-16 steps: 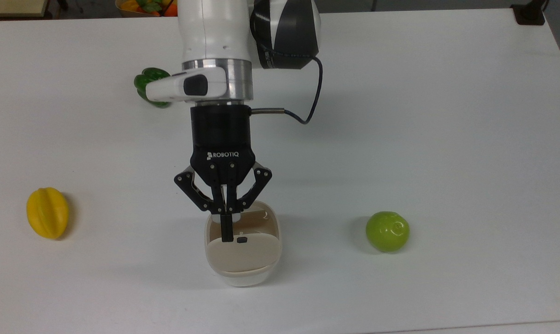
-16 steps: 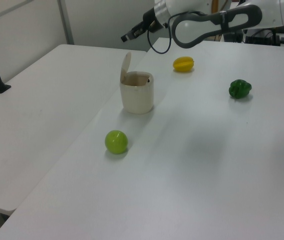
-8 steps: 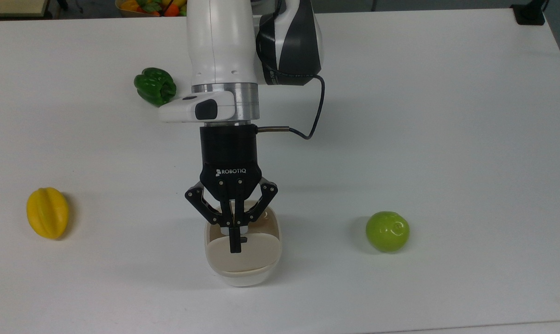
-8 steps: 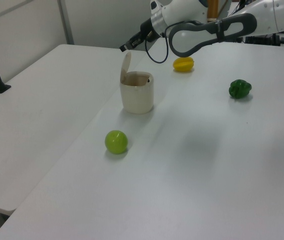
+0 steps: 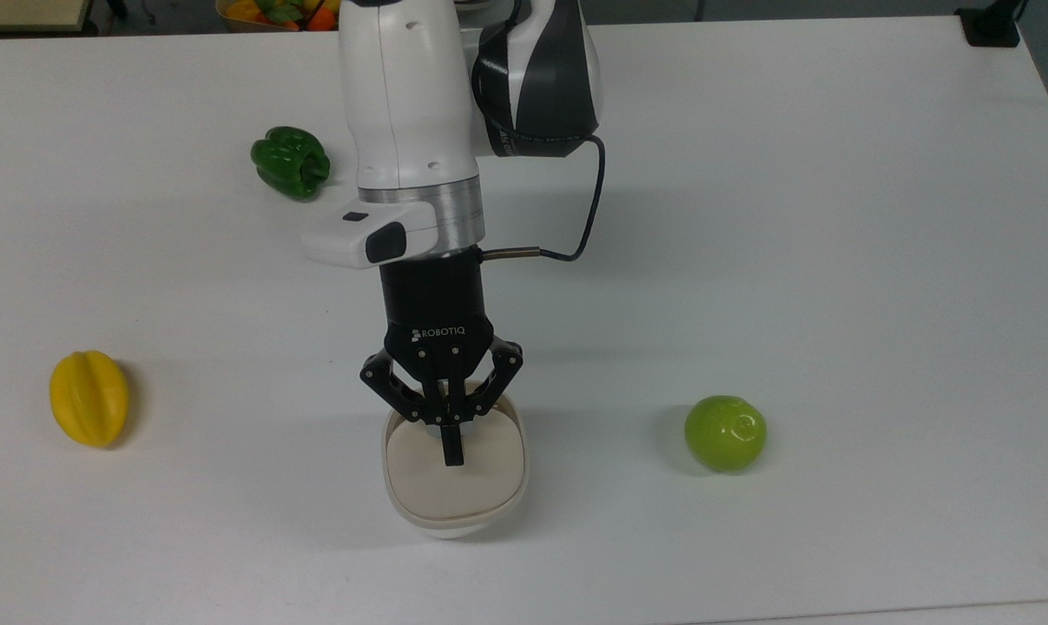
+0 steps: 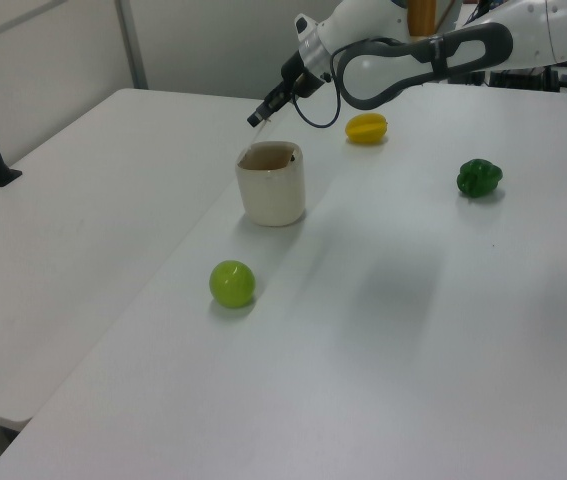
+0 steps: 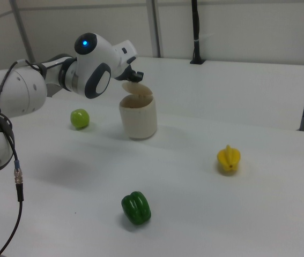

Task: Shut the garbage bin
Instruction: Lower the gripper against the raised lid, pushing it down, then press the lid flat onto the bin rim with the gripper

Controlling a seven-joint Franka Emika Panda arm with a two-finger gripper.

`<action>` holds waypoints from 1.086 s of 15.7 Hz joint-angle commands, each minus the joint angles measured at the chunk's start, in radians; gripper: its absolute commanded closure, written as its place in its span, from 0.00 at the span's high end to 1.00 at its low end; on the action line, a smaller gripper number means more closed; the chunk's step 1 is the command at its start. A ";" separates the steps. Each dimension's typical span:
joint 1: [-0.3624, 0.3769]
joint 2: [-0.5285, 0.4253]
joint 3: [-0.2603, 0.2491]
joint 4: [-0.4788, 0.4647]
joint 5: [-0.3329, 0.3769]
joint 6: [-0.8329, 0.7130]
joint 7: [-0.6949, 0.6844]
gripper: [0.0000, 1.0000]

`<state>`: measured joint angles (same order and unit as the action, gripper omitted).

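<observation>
The white arm reaches from the top view's upper edge toward its lower edge, wrist pitched downward, with the black gripper pointing down and its two fingers pressed together into a single narrow tip.

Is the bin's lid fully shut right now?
No, in the right view the lid is tilted above the bin with a gap under its raised edge, the gripper on top.

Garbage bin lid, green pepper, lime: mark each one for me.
garbage bin lid (image 5: 454, 482), top view, on its beige top face.
green pepper (image 5: 287, 162), top view, middle of its body.
lime (image 5: 725, 433), top view, centre of its rounded top.
</observation>
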<state>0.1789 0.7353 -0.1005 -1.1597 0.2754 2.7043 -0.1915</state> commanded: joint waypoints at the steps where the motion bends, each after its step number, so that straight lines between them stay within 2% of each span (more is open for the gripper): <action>1: -0.004 -0.025 0.010 -0.051 0.027 -0.089 -0.022 0.00; 7: -0.009 -0.025 0.010 -0.064 0.030 -0.162 -0.022 0.00; 11: -0.013 -0.050 0.010 -0.113 0.030 -0.172 -0.025 0.00; 17: -0.027 -0.079 0.010 -0.118 0.031 -0.231 -0.028 0.00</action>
<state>0.1669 0.7206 -0.0988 -1.2074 0.2791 2.5321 -0.1915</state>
